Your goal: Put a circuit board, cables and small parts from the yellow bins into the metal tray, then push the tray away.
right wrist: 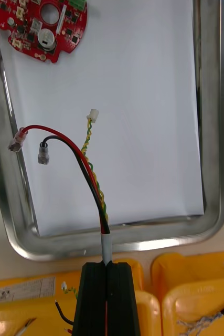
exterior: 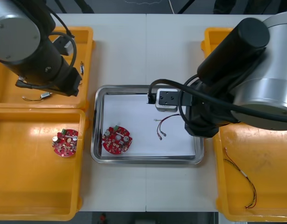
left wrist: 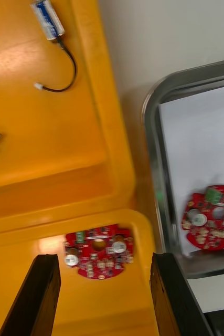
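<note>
From the right wrist, the right pincer (right wrist: 107, 268) is clamped on a cable (right wrist: 102, 220) hanging over the metal tray (right wrist: 212, 105), which holds one circuit board (right wrist: 43, 26). The left pincer (left wrist: 104, 262), spread wide and empty, hovers above small parts (left wrist: 98, 251) in a yellow bin (left wrist: 28, 236).

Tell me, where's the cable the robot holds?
In the front view, the cable runs from the right gripper over the metal tray's right side, opposite the circuit board.

Metal tray (exterior: 148, 159) gleams; yellow bins (exterior: 31, 186) look glossy.
</note>
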You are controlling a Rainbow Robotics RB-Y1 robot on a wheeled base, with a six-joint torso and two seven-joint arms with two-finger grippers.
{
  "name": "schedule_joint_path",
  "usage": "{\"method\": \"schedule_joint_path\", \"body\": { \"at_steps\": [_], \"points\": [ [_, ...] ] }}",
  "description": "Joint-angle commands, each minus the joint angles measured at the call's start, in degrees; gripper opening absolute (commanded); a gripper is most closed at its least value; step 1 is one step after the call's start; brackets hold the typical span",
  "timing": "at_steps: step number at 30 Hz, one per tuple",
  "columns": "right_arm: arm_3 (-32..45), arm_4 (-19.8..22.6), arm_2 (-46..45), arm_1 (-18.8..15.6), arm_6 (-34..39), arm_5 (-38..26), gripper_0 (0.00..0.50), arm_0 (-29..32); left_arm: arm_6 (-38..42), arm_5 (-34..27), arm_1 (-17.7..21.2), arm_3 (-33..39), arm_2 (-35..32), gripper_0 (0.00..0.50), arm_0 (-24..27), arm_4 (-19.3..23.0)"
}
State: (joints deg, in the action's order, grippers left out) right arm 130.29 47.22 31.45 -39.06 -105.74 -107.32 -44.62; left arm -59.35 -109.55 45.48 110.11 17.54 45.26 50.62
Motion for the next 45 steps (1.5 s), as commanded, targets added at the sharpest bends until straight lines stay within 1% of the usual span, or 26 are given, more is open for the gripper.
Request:
{"method": "schedule_joint_path", "body": {
  "at_steps": [1,4,8,11,16,20,27,31,32,33,35,36,39,45],
  "points": [
    [-3.3,-3.7,6.3,2.2,-0.2,5.1,0.000,-2.6,-7.9,0.7,2.6,-5.2,-4.2,0.500,2.5,0.4],
    [-6.5,-5.4,9.6,2.7,-0.5,8.8,0.000,-2.6,-13.1,1.7,2.8,-8.4,-4.5,0.500,3.1,-1.0],
    [-10.6,-5.6,13.7,2.8,-0.6,13.4,0.000,-2.6,-19.7,4.3,2.9,-13.3,-4.6,0.500,4.0,-1.8],
    [-12.9,-5.6,16.1,2.8,-0.6,15.7,0.000,-2.6,-24.2,7.2,3.1,-17.0,-4.6,0.500,4.5,-1.7],
    [-16.1,-6.8,19.5,2.8,-1.1,19.1,0.000,-2.6,-31.5,11.9,3.5,-23.2,-4.6,0.500,4.7,-1.8],
    [-18.6,-8.0,21.3,2.8,-1.7,22.1,0.000,-2.5,-37.9,14.8,3.7,-27.8,-4.6,0.500,4.7,-2.9],
    [-21.4,-9.9,24.0,2.8,-2.0,25.7,0.000,-2.5,-46.0,20.7,3.7,-35.0,-3.6,0.500,4.7,-3.1],
    [-22.4,-10.0,25.0,2.9,-1.8,25.9,0.000,-2.5,-47.3,24.1,3.7,-37.4,-1.5,0.500,4.7,-3.0],
    [-22.8,-10.0,25.2,3.1,-2.0,25.9,0.024,-2.5,-47.3,25.3,3.7,-38.0,-0.5,0.500,4.7,-3.0],
    [-23.0,-10.0,25.2,3.2,-2.0,25.9,0.064,-2.5,-47.3,25.7,3.7,-38.2,-0.1,0.500,4.7,-3.0],
    [-23.1,-10.0,25.1,3.4,-1.9,25.9,0.433,-2.5,-47.3,27.4,3.7,-39.4,1.6,0.500,4.7,-3.0],
    [-23.0,-10.0,25.1,3.4,-1.8,26.0,0.500,-2.6,-47.4,28.0,3.7,-40.1,2.2,0.500,4.7,-3.0],
    [-22.3,-10.0,24.4,3.4,-1.7,26.0,0.500,-2.6,-47.8,28.9,3.7,-41.2,3.6,0.500,4.7,-2.7],
    [-20.9,-9.9,21.5,3.5,-2.0,25.2,0.500,-2.5,-47.8,28.8,3.8,-42.3,5.8,0.500,4.4,-1.9]
  ]
}}
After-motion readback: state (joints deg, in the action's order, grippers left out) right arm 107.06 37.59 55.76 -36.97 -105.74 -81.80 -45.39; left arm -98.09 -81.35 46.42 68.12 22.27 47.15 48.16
